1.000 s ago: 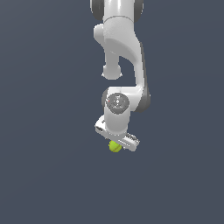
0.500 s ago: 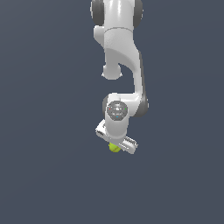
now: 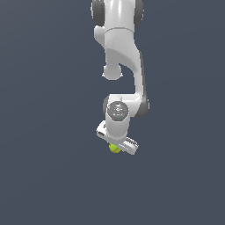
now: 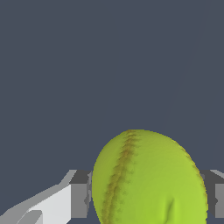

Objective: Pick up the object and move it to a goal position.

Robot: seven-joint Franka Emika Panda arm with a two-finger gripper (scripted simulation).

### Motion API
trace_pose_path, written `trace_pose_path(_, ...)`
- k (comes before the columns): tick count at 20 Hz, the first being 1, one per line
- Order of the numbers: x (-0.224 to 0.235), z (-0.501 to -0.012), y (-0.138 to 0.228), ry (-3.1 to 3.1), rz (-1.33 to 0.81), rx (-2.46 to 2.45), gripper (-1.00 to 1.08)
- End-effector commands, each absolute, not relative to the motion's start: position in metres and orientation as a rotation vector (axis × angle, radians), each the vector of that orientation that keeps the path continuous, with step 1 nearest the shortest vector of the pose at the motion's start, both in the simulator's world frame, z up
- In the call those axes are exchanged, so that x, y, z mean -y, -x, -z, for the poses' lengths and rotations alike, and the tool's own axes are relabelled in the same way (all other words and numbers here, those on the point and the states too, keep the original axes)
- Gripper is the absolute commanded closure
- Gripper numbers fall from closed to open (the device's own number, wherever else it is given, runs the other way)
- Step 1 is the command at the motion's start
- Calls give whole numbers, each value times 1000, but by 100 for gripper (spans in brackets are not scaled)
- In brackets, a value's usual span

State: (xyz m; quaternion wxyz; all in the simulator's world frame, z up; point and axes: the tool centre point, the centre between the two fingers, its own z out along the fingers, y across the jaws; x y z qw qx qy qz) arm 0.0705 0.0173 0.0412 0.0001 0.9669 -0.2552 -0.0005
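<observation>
Only wrist view shows ball [image 4: 148, 179] seam [image 4: 120, 175].

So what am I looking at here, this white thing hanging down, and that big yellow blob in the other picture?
The white thing is a robot arm, drawn by a computer simulation rather than photographed. One picture is taken from a camera standing off to the side, so you see much of the arm reaching down. At its lower end sits the gripper, a wide bar with two fingers that close like a clamp. The small yellow-green ball peeking out below it is what it carries.

The other picture comes from a camera fixed on the arm's wrist, looking along the fingers. That is why the same ball looks huge there: it is right in front of the lens, with a grey finger at each side, and you can see its stitched seam. Everything around is plain dark background; no table surface can be made out.
</observation>
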Motion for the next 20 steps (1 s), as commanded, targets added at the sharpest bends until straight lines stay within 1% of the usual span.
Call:
trace_pose_path(1, -17, -41, -70, -3037, 2, 802, 108)
trace_pose_path(6, -20, -47, -69, -3037, 2, 802, 108)
trace_pose_path(11, -30, -65, -63, -3037, 2, 802, 108)
trace_pose_path(15, -43, -89, -55, -3037, 2, 802, 108)
trace_pose_path(20, -67, -132, -42, -3038, 1, 802, 108)
